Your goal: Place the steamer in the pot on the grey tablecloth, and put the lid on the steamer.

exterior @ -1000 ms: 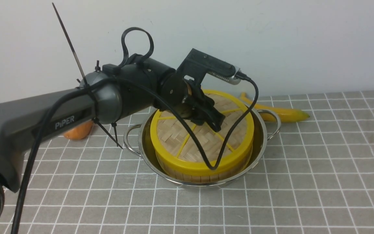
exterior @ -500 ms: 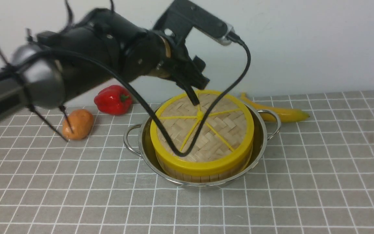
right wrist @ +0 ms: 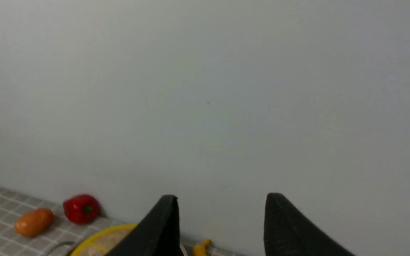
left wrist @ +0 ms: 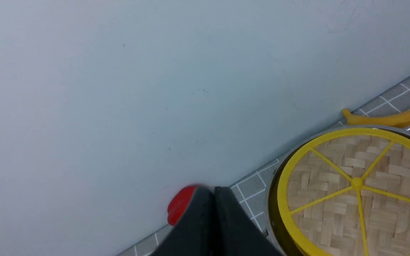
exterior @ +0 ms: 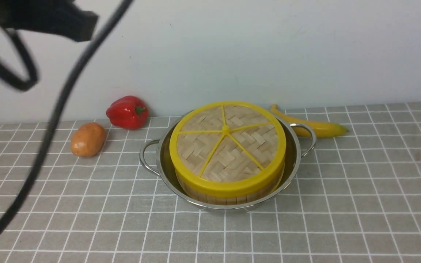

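The steel pot stands on the grey tablecloth in the middle. The steamer sits inside it, its slat wall showing under the lid. The lid lies flat on top of the steamer, yellow spokes up. It also shows in the left wrist view. My left gripper is shut and empty, raised high at the left, clear of the pot; in the front view only a blurred part of the arm and its cable show. My right gripper is open and empty, held up facing the wall.
A red bell pepper and an orange potato-like item lie at the back left. A banana lies behind the pot to the right. The white wall stands close behind them.
My left arm has lifted off the lid and swung up and to the left, out of most of the front view. The lid stays on the steamer.
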